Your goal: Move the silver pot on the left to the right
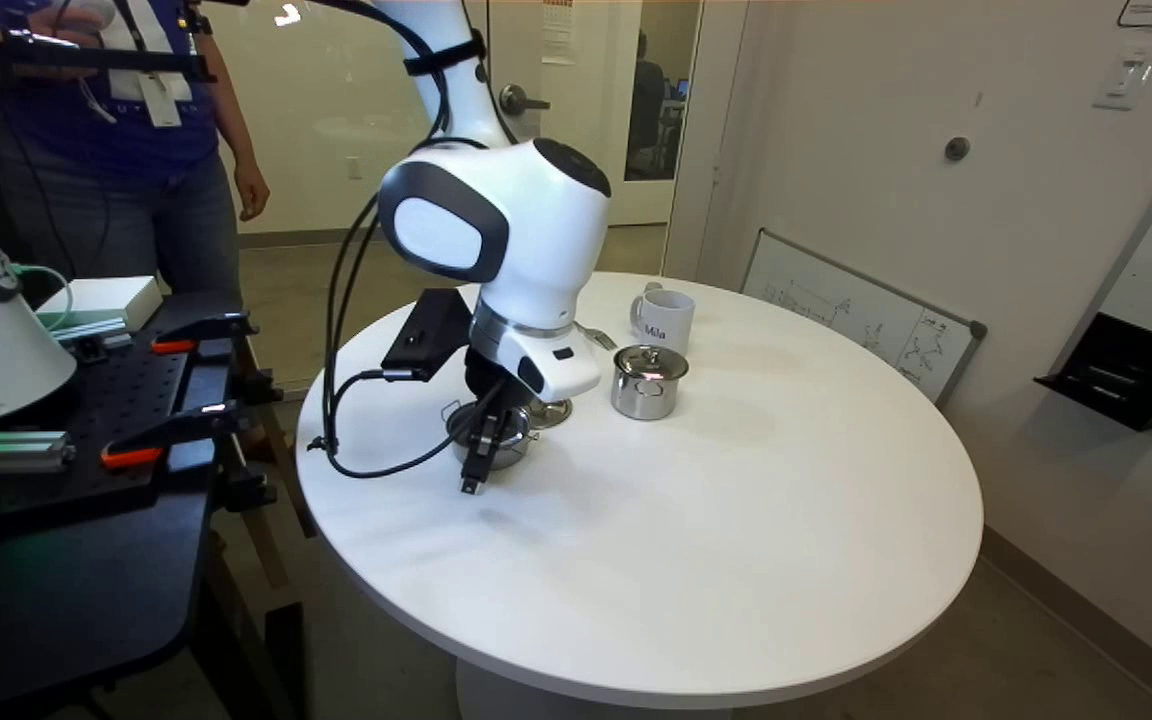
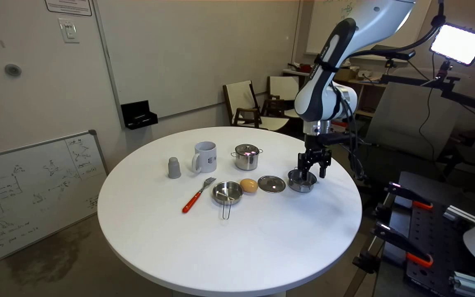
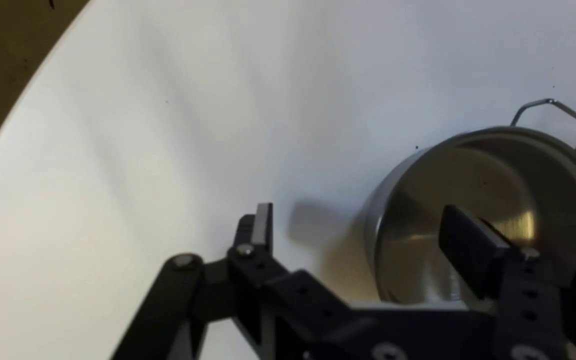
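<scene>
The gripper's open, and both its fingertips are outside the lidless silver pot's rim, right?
Not both: the wrist view shows one fingertip outside the rim of the lidless silver pot, the other within it. The gripper is open.

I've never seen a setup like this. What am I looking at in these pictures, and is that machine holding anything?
A white robot arm ends in a black two-fingered gripper. Two pictures are taken from outside the robot; the close-up looks down from its wrist. On the round table are an open silver pot, a loose lid, an egg-shaped thing, a small pan, a red-handled fork, a mug, a little gray object and a taller lidded pot. Nothing is held: the fingers stand apart, one over or inside the open pot, the other beyond its rim.
</scene>
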Robot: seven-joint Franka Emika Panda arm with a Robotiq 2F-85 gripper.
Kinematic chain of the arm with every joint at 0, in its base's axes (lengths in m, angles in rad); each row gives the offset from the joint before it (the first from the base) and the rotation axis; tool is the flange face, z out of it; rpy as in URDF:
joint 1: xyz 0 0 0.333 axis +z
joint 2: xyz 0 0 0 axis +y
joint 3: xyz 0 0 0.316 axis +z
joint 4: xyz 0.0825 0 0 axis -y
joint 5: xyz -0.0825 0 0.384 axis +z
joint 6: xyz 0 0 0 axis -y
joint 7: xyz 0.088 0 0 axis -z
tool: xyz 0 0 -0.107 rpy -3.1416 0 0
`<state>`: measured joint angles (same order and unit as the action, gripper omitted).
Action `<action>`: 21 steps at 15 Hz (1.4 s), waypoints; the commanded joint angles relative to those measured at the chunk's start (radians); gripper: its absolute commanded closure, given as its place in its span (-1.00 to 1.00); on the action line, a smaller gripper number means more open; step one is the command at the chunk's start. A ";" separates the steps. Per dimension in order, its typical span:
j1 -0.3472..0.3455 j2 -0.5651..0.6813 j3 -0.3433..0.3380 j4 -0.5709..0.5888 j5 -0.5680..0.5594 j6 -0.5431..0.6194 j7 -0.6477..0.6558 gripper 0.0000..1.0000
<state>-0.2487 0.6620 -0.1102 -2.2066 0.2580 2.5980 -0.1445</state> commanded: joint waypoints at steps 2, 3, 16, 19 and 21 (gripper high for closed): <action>-0.021 0.021 0.012 0.032 -0.016 0.011 0.031 0.10; -0.023 0.019 0.013 0.032 -0.015 0.010 0.031 0.23; -0.052 -0.039 0.039 0.033 -0.025 -0.026 -0.025 0.97; -0.036 -0.070 0.031 0.056 -0.087 -0.061 -0.070 0.97; -0.018 -0.069 0.020 0.094 -0.161 -0.108 -0.104 0.97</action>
<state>-0.2747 0.6154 -0.0868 -2.1517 0.1808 2.5667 -0.1981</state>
